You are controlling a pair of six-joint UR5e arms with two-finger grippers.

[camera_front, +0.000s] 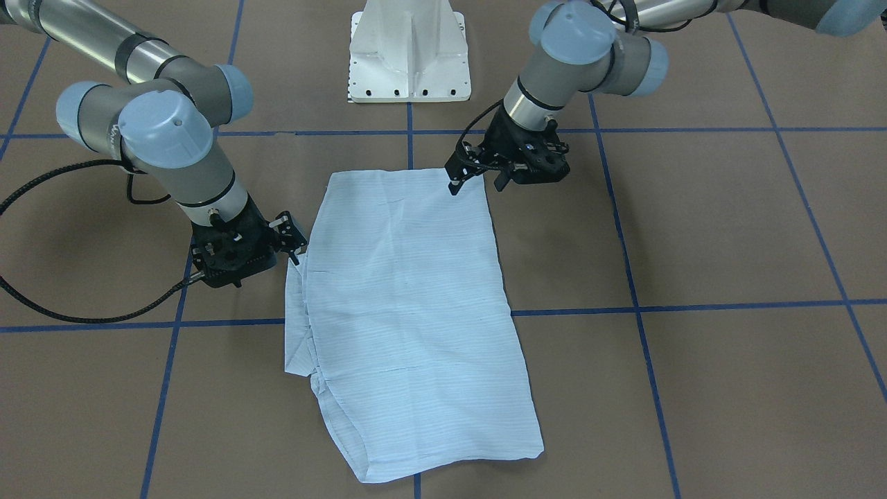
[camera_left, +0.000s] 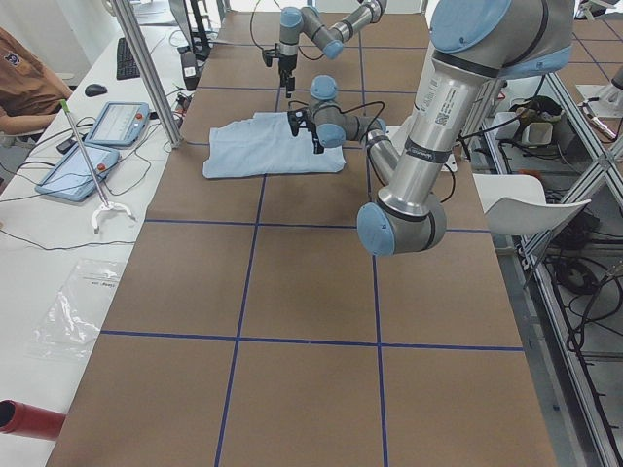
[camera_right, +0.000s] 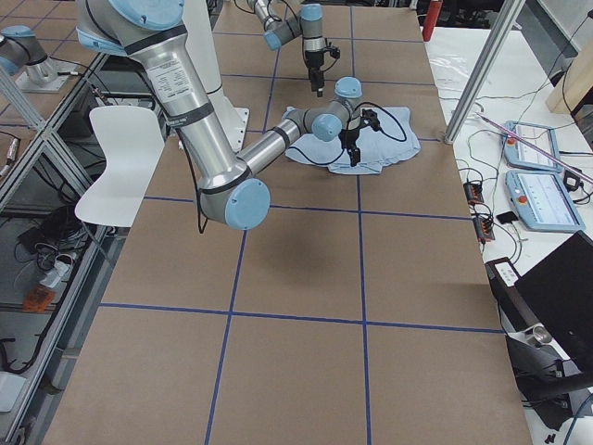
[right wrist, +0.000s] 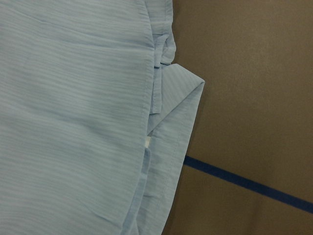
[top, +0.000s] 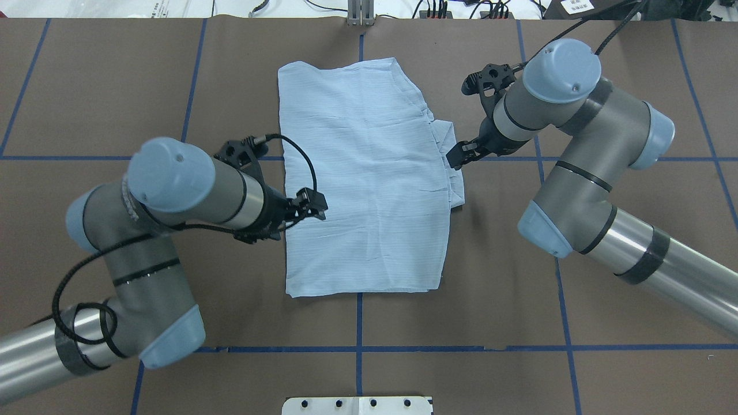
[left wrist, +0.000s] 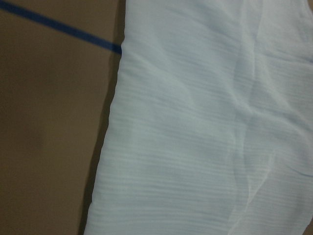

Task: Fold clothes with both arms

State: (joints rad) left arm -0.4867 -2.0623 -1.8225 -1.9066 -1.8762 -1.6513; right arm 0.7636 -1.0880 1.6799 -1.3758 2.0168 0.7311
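Well, you have the shirt point(top: 363, 173) lying flat on the brown table point(top: 115, 86). It is folded into a rough rectangle that straddles the centre blue tape line point(top: 358, 323), with a gripper on either side of it. The left gripper point(camera_front: 477, 184) sits at the shirt's left edge, toward the corner nearest the white pedestal base point(camera_front: 410, 52). Its fingers stand spread, one tip over the cloth's border and the other over bare table. The right gripper point(top: 459, 155) points down at the opposite edge, just where an under-layer pokes out past the top layer (the right wrist view shows that flap ending in a neat folded corner, with a seam running beside it). Its fingers are spread too, and neither gripper actually touches the fabric. The left wrist view shows only finely striped cloth with a soft crease, lying beside bare table.
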